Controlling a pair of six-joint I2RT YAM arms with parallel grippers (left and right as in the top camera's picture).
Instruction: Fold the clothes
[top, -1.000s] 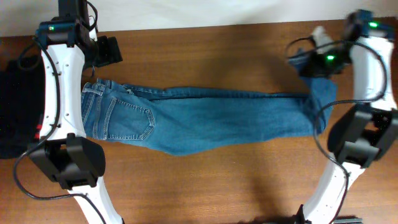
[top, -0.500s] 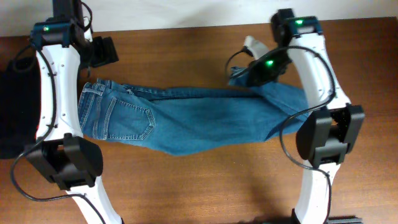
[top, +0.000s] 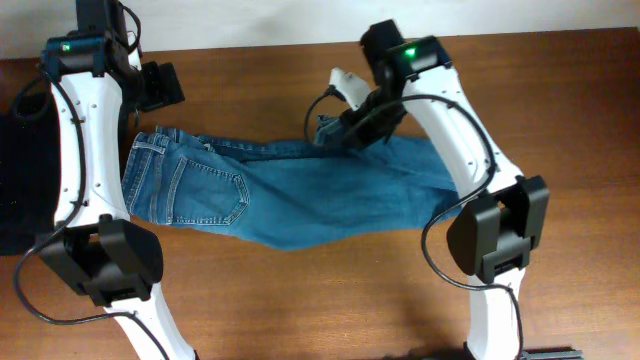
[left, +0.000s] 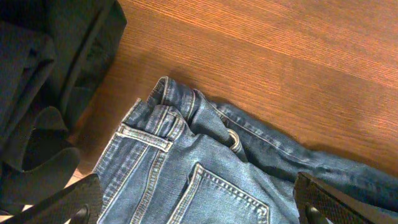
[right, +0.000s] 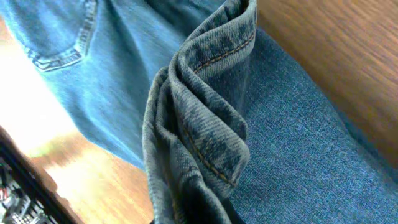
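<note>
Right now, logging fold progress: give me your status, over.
Left hand open, above the waistband. Right hand shut on the hems of the jeans, legs doubled back partway. Black garment beside the waistband, not touching.

I can't read any words, numbers, labels or signs in any of my views. The jeans (top: 290, 205) show only stitching, with no writing on them that I can make out.
</note>
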